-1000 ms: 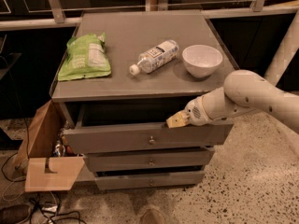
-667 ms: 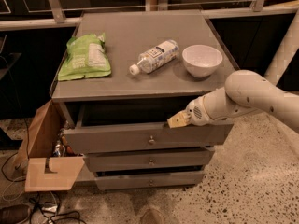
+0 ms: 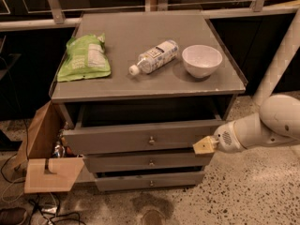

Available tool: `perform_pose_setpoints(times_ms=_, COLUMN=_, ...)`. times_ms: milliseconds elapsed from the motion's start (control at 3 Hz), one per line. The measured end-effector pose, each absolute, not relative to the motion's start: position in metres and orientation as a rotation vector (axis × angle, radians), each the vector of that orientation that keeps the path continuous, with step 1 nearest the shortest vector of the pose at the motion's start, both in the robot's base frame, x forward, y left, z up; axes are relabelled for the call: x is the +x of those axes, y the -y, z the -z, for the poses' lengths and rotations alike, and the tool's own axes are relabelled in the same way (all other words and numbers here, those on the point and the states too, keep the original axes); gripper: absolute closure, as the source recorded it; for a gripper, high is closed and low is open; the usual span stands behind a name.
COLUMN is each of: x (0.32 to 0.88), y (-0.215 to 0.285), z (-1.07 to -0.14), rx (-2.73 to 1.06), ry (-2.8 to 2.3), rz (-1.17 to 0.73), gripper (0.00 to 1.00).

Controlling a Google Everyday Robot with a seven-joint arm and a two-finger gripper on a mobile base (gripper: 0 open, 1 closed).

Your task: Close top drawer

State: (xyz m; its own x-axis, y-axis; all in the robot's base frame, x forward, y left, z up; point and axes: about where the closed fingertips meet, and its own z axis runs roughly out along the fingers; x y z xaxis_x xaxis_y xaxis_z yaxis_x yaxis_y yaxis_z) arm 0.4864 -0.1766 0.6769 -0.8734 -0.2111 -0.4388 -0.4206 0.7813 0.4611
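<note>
Although the grey cabinet (image 3: 140,36) fills most of the view, with a green snack bag (image 3: 84,58), a plastic bottle (image 3: 153,56) lying on its side and a white bowl (image 3: 201,60) on its top, the work is all at the front. There the top drawer (image 3: 117,137) stands pulled well out, its dark inside showing between the front panel and the cabinet top. Below it the two slimmer drawers (image 3: 140,162) sit slightly proud too, and an open cardboard box (image 3: 44,144) leans at the side away from the robot. The white arm (image 3: 262,125) reaches in low from the right of the view, and the gripper (image 3: 205,146) at its end is at the near end of the drawer's front panel, touching it or just beside it. The angle does not let me say which, and whether the pincer is apart or together I cannot tell. The small round knob (image 3: 151,139) at the panel's centre is apart from the gripper. I judge the step in hand to be a move back from the drawer, not the push itself. The next move calls for a steady shove straight back toward the cabinet. If contact is off-centre, the drawer may skew and bind.
</note>
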Motion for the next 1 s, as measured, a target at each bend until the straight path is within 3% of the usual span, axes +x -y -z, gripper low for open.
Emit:
perform_pose_setpoints(times_ms=333, x=0.483, y=0.179, z=-0.675, rx=-0.474, ry=-2.614, rz=-0.799, gripper=1.0)
perform_pose_setpoints(times_ms=1000, x=0.555, y=0.135, z=-0.687, rx=-0.685, ry=-2.569, rz=-0.741, gripper=1.0)
